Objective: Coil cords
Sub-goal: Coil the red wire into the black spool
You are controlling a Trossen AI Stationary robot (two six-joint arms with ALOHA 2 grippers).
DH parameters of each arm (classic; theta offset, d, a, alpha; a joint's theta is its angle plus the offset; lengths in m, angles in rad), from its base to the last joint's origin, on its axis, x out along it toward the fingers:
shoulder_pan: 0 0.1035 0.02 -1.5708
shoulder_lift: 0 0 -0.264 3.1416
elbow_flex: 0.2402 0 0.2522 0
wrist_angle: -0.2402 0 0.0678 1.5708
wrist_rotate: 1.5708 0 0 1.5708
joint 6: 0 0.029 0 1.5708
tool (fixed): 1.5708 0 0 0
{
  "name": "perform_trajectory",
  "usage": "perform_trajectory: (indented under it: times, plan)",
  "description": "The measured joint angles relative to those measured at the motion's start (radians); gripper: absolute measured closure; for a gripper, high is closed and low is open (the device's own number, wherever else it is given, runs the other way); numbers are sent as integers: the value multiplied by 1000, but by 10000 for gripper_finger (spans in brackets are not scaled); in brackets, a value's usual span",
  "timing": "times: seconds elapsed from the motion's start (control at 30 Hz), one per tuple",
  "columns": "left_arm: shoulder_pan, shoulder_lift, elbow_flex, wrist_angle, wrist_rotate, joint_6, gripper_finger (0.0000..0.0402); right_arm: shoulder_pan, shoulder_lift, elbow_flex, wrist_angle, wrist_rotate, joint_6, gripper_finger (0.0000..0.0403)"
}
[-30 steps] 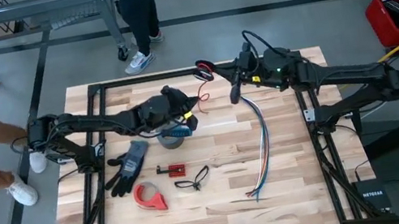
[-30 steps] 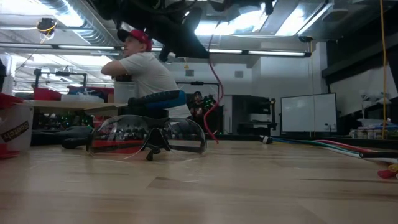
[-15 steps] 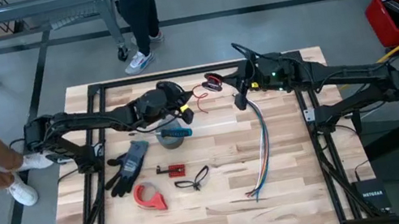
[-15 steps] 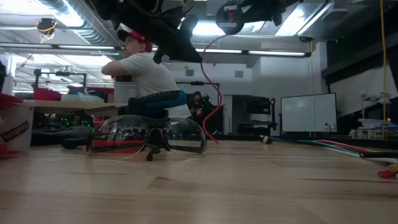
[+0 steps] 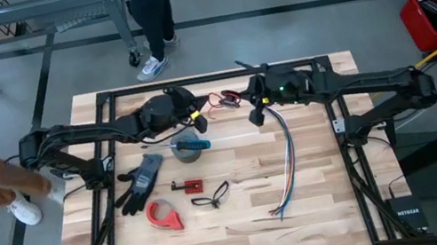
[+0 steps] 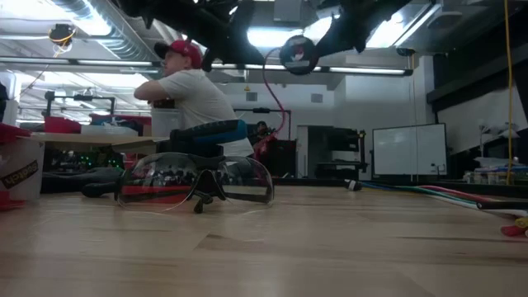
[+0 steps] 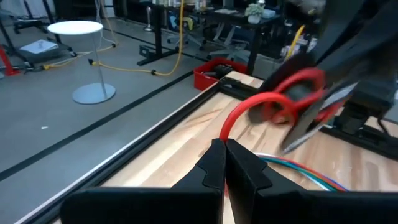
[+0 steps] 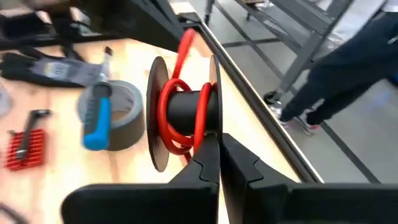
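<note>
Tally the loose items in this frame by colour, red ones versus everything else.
Red: 3 - red cord, red tape dispenser, red bit holder
Other colours: 5 - grey tape roll, blue-handled screwdriver, glove, safety glasses, wire bundle
Total: 8

- A black box (image 5: 407,214) at the table's near right corner, seen from above, carries white lettering that reads "NETGEAR" (small, only just legible);
- The red tape dispenser at the left edge of the low view bears dark slanted letters ending in "...OVERS" (the start is cut off);
- Nothing else can be read.
</note>
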Motion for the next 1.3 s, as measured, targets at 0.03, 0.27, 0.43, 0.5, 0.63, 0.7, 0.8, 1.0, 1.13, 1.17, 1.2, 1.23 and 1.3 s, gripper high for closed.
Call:
perform_trajectory:
  times: [0.03,0.27,0.43,0.5,0.63,0.7,0.8,1.0,1.13,1.17,1.2,1.23,1.3]
  plan:
    - [0,-2,0,2,9,-1,401,0,14,0,8,15,-1,402]
    - [-3,-3,0,2,65,-31,401,0,97,0,43,122,19,402]
    - [-3,-3,0,4,99,-61,401,0,143,0,126,140,23,402]
    - [-4,-3,0,5,103,-64,401,0,157,0,172,144,23,402]
    - [-5,-3,0,17,104,-64,401,0,184,0,237,147,23,402]
    - [-5,-3,0,28,104,-62,401,0,193,0,250,147,23,402]
    - [-5,-3,0,31,104,-56,401,0,196,0,251,148,23,402]
    - [-5,-7,0,43,104,-57,397,0,187,0,243,252,16,402]
    - [-5,-16,1,34,130,-23,382,0,154,-1,244,266,5,402]
    - [-5,-16,1,24,148,-13,376,0,143,-1,244,267,0,402]
    - [-5,-15,0,8,168,-3,370,0,130,-1,249,266,0,402]
    - [-5,-15,0,0,182,1,362,0,115,-1,255,261,0,402]
    - [-5,-15,0,-25,188,8,342,0,92,-1,277,241,0,402]
